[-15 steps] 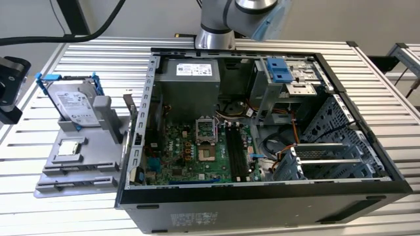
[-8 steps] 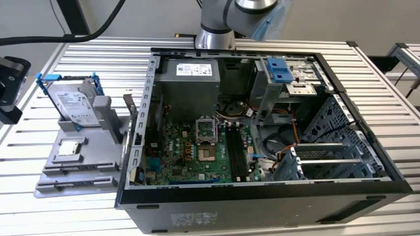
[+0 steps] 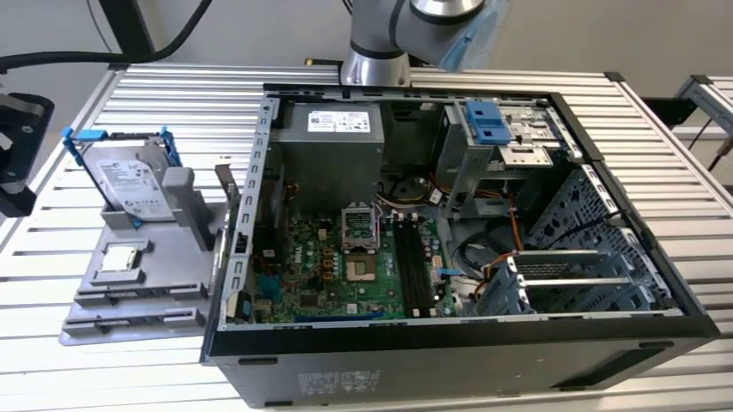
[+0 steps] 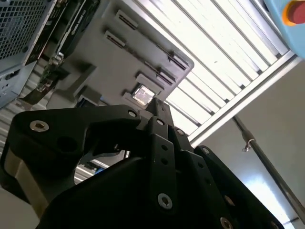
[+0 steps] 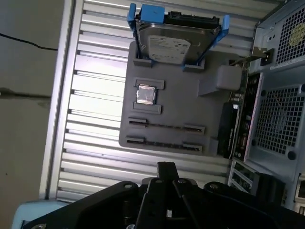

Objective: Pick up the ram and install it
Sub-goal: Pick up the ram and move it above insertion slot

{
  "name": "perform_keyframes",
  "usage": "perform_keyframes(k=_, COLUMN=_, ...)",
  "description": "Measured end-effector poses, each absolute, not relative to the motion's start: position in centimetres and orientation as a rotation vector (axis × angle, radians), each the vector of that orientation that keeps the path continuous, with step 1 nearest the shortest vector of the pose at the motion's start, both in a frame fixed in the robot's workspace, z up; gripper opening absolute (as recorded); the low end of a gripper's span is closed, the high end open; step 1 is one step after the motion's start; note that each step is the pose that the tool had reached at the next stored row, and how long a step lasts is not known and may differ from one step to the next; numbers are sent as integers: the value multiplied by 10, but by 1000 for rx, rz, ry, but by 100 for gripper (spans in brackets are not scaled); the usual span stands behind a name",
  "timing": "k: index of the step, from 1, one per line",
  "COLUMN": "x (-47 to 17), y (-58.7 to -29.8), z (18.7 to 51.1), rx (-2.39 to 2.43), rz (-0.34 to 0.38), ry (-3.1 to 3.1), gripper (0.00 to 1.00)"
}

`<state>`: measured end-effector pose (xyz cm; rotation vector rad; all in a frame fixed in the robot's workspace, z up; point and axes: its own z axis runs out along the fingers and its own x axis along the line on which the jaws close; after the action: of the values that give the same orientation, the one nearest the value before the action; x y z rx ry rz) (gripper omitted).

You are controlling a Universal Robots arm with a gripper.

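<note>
ram (image 5: 232, 125): outside the PC case (image 3: 458, 339), standing on its long edge in the slot rows of the grey holder (image 5: 190, 112), as seen in the first wrist view. The long axis runs along the slot rows, roughly square to the case's rear wall. One end points toward the case, the other away from it. Dark chips show on the visible face.

It is well apart from the motherboard (image 3: 332, 257) and its long black slots (image 3: 410, 262). In the exterior view those slots run near-to-far beside the CPU socket.

gripper (image 5: 166, 167): jaws pressed together, nothing visible between them. The tip is aimed at the holder's slotted edge from well above. It touches nothing and is well apart from the ram. Second wrist view agrees: the links converge to a single tip over the holder.

arm (image 3: 396, 39): in the exterior view the base and lower joints show beyond the far rim of the open case; the gripper end is at the left edge, by the holder.

Holder contents: the hard drive stands tilted in its blue frame, and a small silver square chip (image 5: 146, 95) lies flat in a pocket. Two long slot rows sit nearest the gripper.
</note>
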<state>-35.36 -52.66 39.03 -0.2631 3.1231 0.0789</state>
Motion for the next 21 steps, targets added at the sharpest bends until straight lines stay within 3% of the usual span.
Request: perform_keyframes(k=21, x=-354, y=-527, z=390, rx=-856, rz=80, ry=3025, gripper=0)
